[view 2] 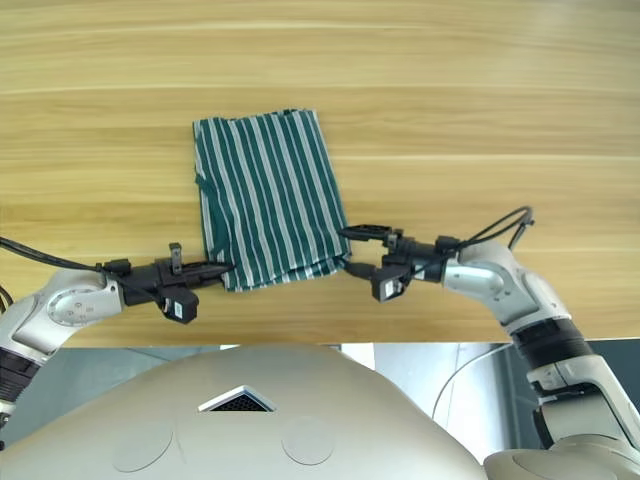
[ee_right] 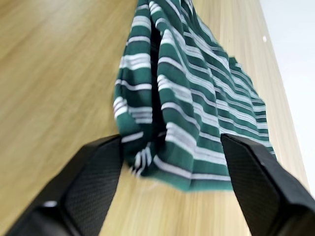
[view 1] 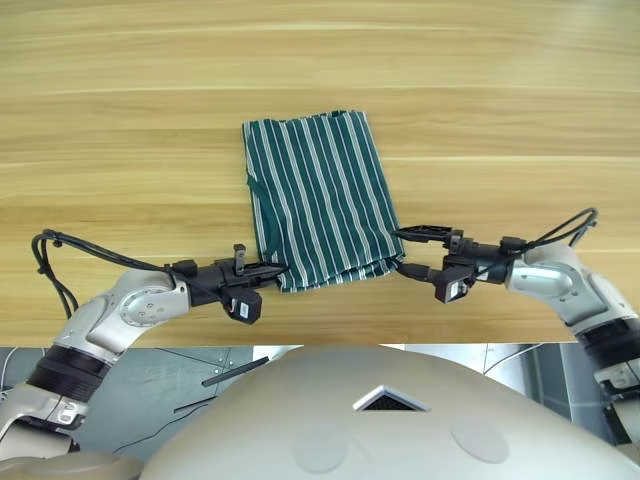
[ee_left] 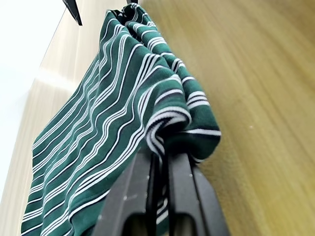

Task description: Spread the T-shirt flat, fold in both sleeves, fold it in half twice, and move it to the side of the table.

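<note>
A green T-shirt [view 1: 320, 195] with white stripes lies folded into a compact rectangle on the wooden table [view 1: 520, 110], running from mid-table toward the near edge. My left gripper [view 1: 281, 268] is shut on the shirt's near left corner; the left wrist view shows the bunched cloth [ee_left: 167, 113] pinched between the fingers [ee_left: 183, 177]. My right gripper [view 1: 402, 250] stands open at the near right corner. In the right wrist view its two fingers [ee_right: 93, 169] straddle the layered cloth edge [ee_right: 162, 147] without closing on it.
The table's front edge [view 1: 330, 343] runs just behind both grippers. Bare wood stretches to the left, right and far side of the shirt. Black cables [view 1: 60, 255] loop off both wrists.
</note>
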Robot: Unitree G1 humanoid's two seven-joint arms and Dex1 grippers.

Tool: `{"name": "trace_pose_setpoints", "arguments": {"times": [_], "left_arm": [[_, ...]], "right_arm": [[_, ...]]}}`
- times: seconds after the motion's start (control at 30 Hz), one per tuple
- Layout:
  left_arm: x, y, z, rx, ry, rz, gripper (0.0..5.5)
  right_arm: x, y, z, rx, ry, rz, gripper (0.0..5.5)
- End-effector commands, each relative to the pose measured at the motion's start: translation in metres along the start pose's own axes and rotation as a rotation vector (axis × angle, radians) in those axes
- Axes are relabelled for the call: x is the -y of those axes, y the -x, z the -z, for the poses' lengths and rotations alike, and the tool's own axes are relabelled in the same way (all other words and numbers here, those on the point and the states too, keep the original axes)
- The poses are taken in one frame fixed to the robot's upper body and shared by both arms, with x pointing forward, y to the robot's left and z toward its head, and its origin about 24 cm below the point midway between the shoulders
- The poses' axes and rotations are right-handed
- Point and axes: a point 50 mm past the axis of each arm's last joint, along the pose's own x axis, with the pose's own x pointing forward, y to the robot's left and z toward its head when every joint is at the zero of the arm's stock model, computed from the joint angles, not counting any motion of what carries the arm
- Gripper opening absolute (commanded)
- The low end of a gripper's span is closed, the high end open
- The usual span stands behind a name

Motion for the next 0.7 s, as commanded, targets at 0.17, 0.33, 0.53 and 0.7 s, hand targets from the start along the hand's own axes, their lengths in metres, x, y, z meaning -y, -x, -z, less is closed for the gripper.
{"name": "trace_pose_setpoints", "arguments": {"times": [0.17,0.33,0.53,0.7], "left_arm": [[0.016,-0.004,0.017,-0.095,0.049,0.078,0.1],[0.016,-0.001,0.023,-0.117,0.06,0.072,0.1],[0.018,0.001,0.025,-0.12,0.075,0.068,0.1],[0.019,0.0,0.024,-0.113,0.079,0.067,0.1]], "right_arm": [[-0.006,-0.017,0.009,0.018,-0.001,-0.032,3.51],[-0.003,-0.02,0.019,-0.001,-0.009,-0.013,3.51],[0.001,-0.02,0.029,-0.031,-0.015,0.008,3.51],[0.001,-0.018,0.037,-0.056,-0.027,0.02,3.51]]}}
